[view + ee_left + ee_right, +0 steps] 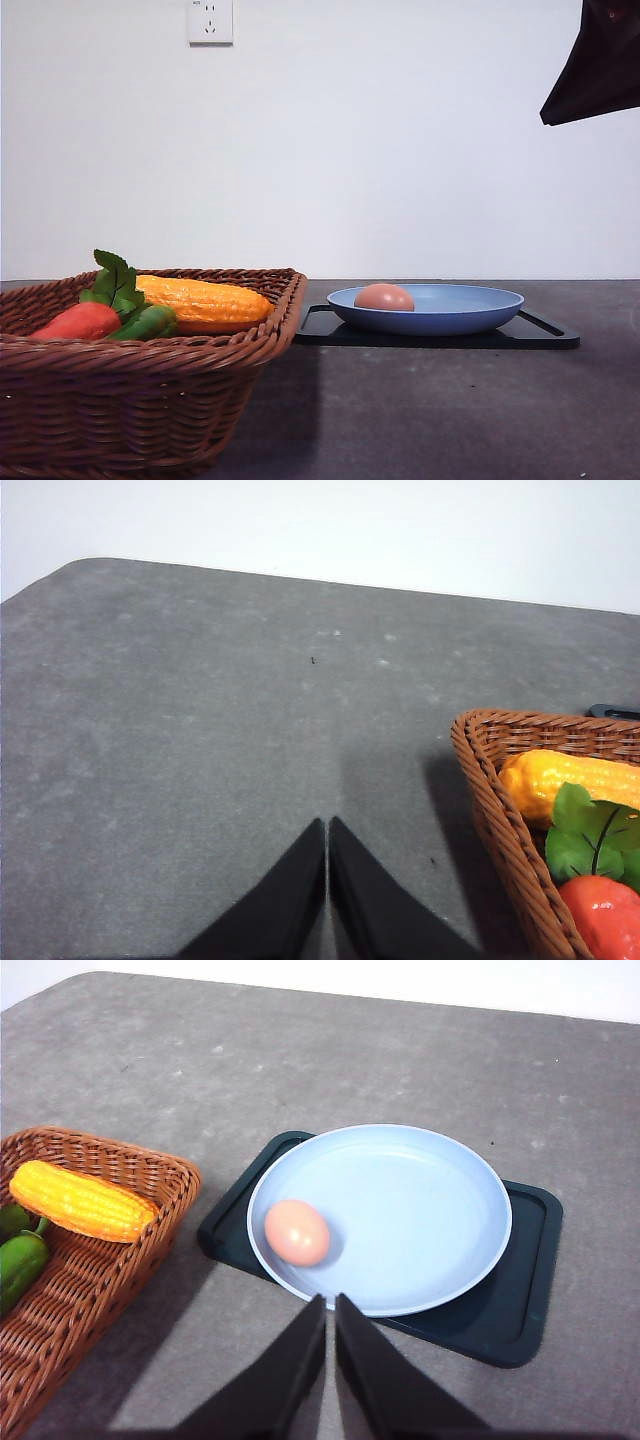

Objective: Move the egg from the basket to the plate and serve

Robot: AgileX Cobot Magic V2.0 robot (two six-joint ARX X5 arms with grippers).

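The pinkish-brown egg (384, 297) (297, 1232) lies on the blue plate (470, 310) (420, 1210), near the rim on the basket's side. The wicker basket (150, 380) (110, 1260) (500, 770) stands at the front left, holding corn, a carrot and a green vegetable. My right gripper (329, 1305) is shut and empty, hovering high, short of the plate; part of that arm shows at the front view's top right (600, 60). My left gripper (327, 828) is shut and empty, over bare table beside the basket's outer wall.
A flat black tray (545, 335) (520, 1290) lies under the plate. In the basket are a yellow corn cob (205, 300) (80, 1202), an orange-red carrot (80, 320) (605, 920) with green leaves, and a green vegetable (145, 323) (18, 1260). A wall socket (210, 20) is behind.
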